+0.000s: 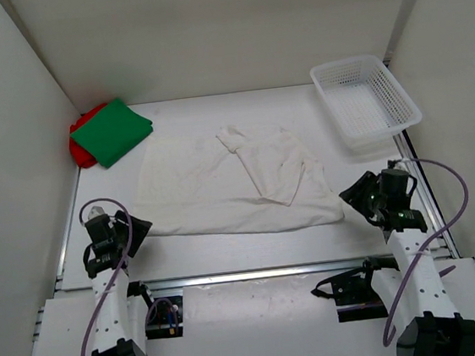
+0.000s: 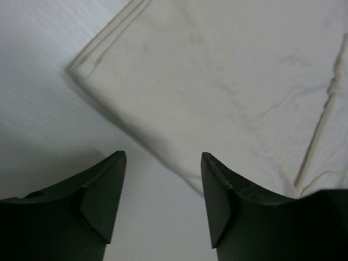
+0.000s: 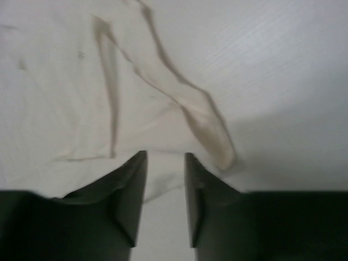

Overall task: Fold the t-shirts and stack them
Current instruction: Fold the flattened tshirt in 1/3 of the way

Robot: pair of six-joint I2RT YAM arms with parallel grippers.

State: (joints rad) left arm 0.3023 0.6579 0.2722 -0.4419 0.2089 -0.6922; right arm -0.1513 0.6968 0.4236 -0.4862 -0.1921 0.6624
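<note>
Cloth work stands at the last shirt: the white t-shirt (image 1: 213,189) lies spread mid-table with one sleeve turned inward, while the green t-shirt (image 1: 112,132) rests folded on the red t-shirt (image 1: 79,145) in the far left corner, which we read as the stack it should join. Our left gripper (image 2: 163,157) hovers at its near left corner and our right gripper (image 3: 165,156) at its near right hem, both parted and empty, probably placed to pinch both corners for an even fold.
</note>
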